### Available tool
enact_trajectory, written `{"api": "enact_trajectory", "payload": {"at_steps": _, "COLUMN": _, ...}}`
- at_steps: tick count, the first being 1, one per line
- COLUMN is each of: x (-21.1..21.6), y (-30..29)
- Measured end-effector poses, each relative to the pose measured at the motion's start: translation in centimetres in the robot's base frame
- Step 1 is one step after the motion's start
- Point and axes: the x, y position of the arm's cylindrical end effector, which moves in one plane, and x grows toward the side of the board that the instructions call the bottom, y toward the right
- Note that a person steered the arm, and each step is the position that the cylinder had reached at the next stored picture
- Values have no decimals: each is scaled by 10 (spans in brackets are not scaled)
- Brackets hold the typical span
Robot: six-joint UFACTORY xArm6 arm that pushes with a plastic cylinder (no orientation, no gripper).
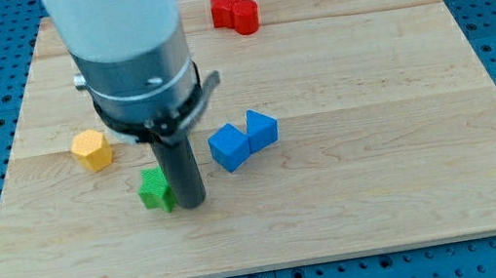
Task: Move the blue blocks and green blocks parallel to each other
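Two blue blocks lie near the board's middle: a blue cube (229, 148) and a smaller blue block (262, 128) touching its right side. One green block (154, 189) sits at the lower left, partly hidden by my rod. My tip (193, 204) rests on the board, touching the green block's right side, to the left of and below the blue cube. No other green block shows; the arm's body hides part of the board at the upper left.
A yellow hexagonal block (92, 149) lies at the left. Two red blocks lie near the top edge of the wooden board (405, 135). A blue pegboard surrounds the board.
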Motion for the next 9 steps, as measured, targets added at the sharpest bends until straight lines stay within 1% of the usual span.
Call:
{"api": "enact_trajectory", "payload": {"at_steps": 2, "x": -65, "y": 58}}
{"api": "enact_trajectory", "payload": {"at_steps": 3, "x": -83, "y": 93}}
{"api": "enact_trajectory", "payload": {"at_steps": 4, "x": -82, "y": 116}}
{"api": "enact_trajectory", "payload": {"at_steps": 5, "x": -42, "y": 102}}
{"api": "enact_trajectory", "payload": {"at_steps": 6, "x": 2, "y": 52}}
{"api": "enact_trajectory", "payload": {"at_steps": 7, "x": -19, "y": -16}}
{"api": "enact_trajectory", "payload": {"at_steps": 8, "x": -7, "y": -9}}
{"api": "enact_trajectory", "payload": {"at_steps": 9, "x": 34, "y": -65}}
